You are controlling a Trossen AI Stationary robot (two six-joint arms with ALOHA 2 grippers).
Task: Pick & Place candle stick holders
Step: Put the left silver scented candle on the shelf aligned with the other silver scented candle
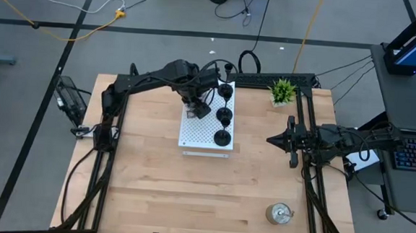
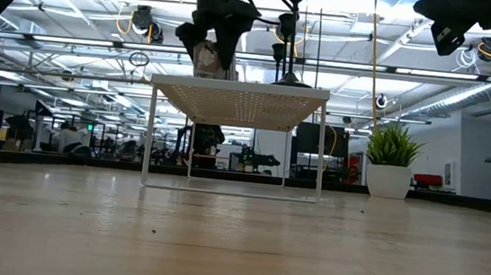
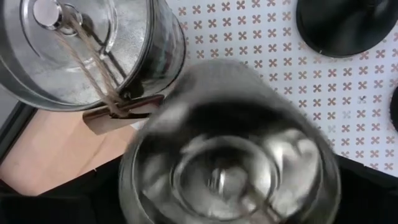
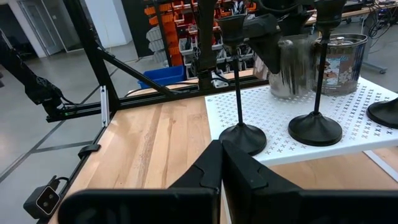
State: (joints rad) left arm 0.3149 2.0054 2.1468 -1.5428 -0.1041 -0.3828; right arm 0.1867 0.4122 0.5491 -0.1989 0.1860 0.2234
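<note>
Wooden tabletop (image 1: 189,195) fills the overhead view, with a white perforated board (image 1: 196,136) standing on legs near its far middle. Three black candle stick holders (image 1: 224,117) stand upright in a line along the board's right edge. The left gripper (image 1: 196,105) hangs over the board's far left part, jaws spread wide around a silver canister that sits directly beneath them, its axis vertical. A second silver canister (image 3: 93,50) stands just beside it on the board. Whether the pads touch the canister cannot be told. One more silver canister (image 1: 279,213) rests on the table at the near right, closer to the right gripper (image 1: 273,140), which waits with its jaws closed on nothing, right of the board.
</note>
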